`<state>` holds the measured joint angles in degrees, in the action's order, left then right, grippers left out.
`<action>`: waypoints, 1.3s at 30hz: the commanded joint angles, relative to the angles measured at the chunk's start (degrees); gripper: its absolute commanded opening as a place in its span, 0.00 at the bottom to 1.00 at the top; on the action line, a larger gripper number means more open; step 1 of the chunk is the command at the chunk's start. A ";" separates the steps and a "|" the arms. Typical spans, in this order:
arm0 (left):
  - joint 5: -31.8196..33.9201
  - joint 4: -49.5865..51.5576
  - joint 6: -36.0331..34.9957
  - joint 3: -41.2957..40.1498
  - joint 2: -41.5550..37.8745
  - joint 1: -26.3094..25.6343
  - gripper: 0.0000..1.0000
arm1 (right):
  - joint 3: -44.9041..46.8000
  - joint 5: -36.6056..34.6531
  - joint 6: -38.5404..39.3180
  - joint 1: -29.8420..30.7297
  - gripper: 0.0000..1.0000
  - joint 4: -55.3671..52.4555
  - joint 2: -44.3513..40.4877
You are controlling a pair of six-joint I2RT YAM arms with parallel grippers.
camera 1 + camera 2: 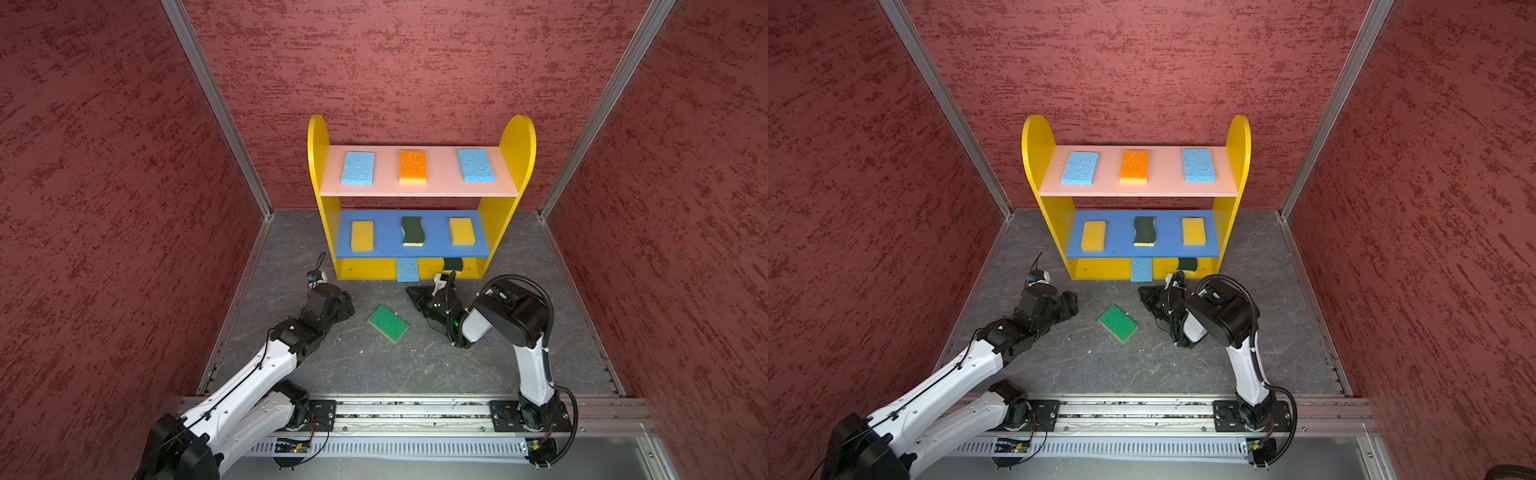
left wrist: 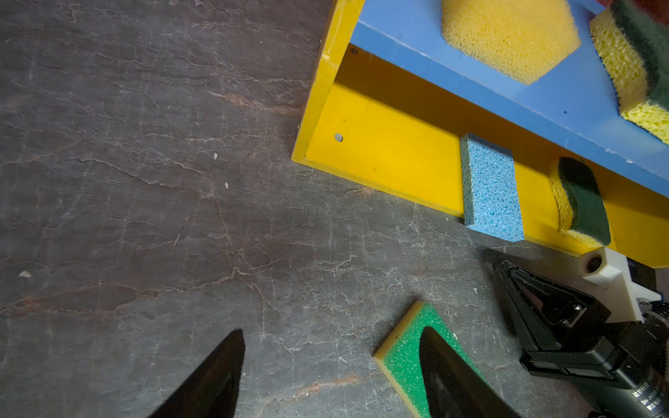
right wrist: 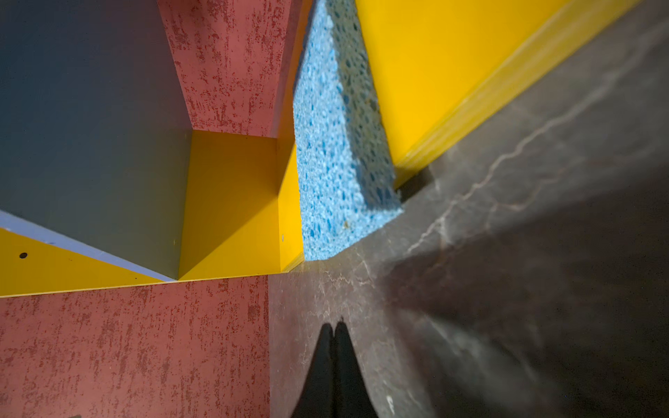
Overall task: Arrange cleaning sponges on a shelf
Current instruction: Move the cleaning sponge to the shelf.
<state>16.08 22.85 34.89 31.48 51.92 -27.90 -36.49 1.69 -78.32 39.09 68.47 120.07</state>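
Note:
The shelf [image 1: 320,166] stands at the back wall. Its pink top board carries two light blue sponges [image 1: 358,168] and an orange-topped one [image 1: 413,166]. On the blue middle board lie two yellow sponges [image 1: 362,235] and a dark green wavy one [image 1: 412,230]. On the bottom board, a light blue sponge [image 2: 490,191] sticks out over the front edge beside a dark green wavy sponge [image 2: 583,202]. A bright green sponge [image 1: 387,323] lies on the floor. My left gripper [image 2: 333,336] is open just left of it and holds nothing. My right gripper [image 3: 335,325] is shut and empty, near the bottom board.
The floor [image 1: 374,365] is dark grey stone-patterned, closed in by red textured walls [image 1: 124,166] on three sides. A metal rail [image 1: 415,411] with both arm bases runs along the front. The left half of the bottom board [image 2: 380,144] is bare.

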 commanded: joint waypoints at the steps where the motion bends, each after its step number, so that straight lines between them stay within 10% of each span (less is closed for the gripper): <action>1: -0.79 -1.24 -0.98 -0.86 0.51 0.48 0.77 | 0.28 -3.11 -1.29 0.86 0.00 3.66 2.38; 39: -4.03 4.78 2.68 0.43 -4.00 5.22 0.79 | -9.03 -18.74 -6.99 5.03 0.00 -16.20 -1.29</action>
<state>12.80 26.85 36.84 31.48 48.62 -23.22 -44.64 -14.70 -84.42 43.70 54.11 120.01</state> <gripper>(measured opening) 0.786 0.049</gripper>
